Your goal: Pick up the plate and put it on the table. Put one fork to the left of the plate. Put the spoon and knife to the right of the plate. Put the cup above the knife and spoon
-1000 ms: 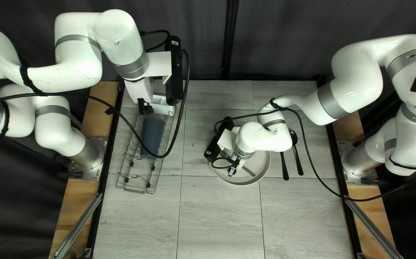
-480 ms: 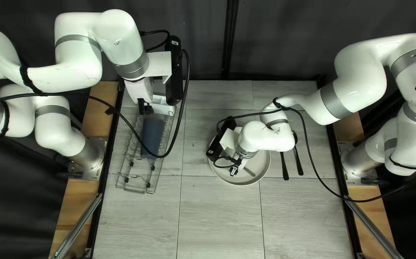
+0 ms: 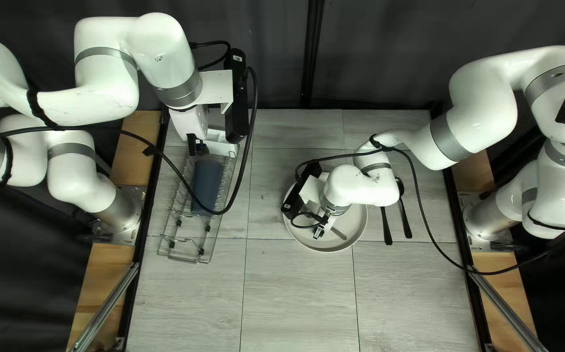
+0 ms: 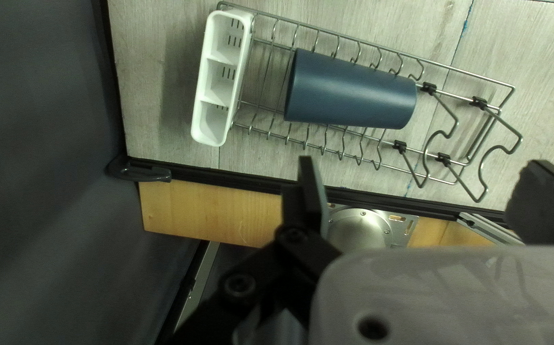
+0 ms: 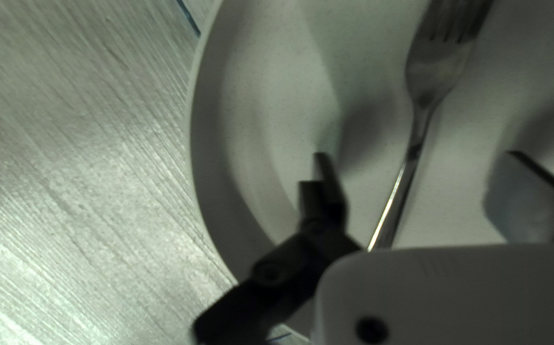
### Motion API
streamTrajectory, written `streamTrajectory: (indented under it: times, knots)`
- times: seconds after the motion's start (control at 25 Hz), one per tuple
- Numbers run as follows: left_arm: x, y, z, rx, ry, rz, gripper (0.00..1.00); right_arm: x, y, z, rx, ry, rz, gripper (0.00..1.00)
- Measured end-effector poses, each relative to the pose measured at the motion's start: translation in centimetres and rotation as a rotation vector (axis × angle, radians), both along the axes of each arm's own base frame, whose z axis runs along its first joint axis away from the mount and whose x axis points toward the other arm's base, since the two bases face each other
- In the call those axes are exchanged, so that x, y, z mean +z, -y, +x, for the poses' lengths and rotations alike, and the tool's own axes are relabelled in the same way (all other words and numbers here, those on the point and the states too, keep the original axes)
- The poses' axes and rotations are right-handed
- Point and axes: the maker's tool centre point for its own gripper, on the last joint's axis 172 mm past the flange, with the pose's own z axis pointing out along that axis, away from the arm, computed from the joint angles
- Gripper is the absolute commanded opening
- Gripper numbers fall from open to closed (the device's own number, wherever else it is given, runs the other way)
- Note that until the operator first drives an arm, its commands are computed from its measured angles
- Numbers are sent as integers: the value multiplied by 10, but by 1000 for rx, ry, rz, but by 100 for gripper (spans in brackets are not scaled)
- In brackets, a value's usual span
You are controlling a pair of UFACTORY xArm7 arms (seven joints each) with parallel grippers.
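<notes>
Shifted slightly toward the right of the top left view: right gripper and its wrist; plate and cutlery unchanged. White jointed left arm: over the rack end. White jointed right arm: reaching over the plate. Grey wood-look tabletop. Long silver wire dish rack: at the left of the top left view, white three-compartment plastic caddy at one end. Round pale plate: on the tabletop. Dark blue tapered cup: on its side in the rack. Two slim black utensils, presumably spoon and knife: right of the plate. Slender silver metal fork: on the plate, between the right fingers, unclamped. Both fingers pairs: apart. Risks: fingers descending too low could scrape and shift the plate; an off-centre pinch could let the fork swivel
</notes>
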Motion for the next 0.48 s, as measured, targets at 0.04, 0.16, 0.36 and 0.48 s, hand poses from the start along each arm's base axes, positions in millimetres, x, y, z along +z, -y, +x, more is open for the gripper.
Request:
streamTrajectory:
  times: [0.04, 0.16, 0.36, 0.48]
  knots:
    - [0, 0, 0, 0, 0, 0, 100, 1, 0, 1, 0, -1, -2, 0]
    - [0, 0, 0, 0, 0, 0, 100, 8, -1, 3, -1, -5, -11, 0]
    - [0, 0, 0, 0, 0, 0, 100, 42, 1, 7, -24, 5, -37, 0]
    - [0, 0, 0, 0, 0, 0, 100, 61, 3, 8, -94, 16, -32, 0]
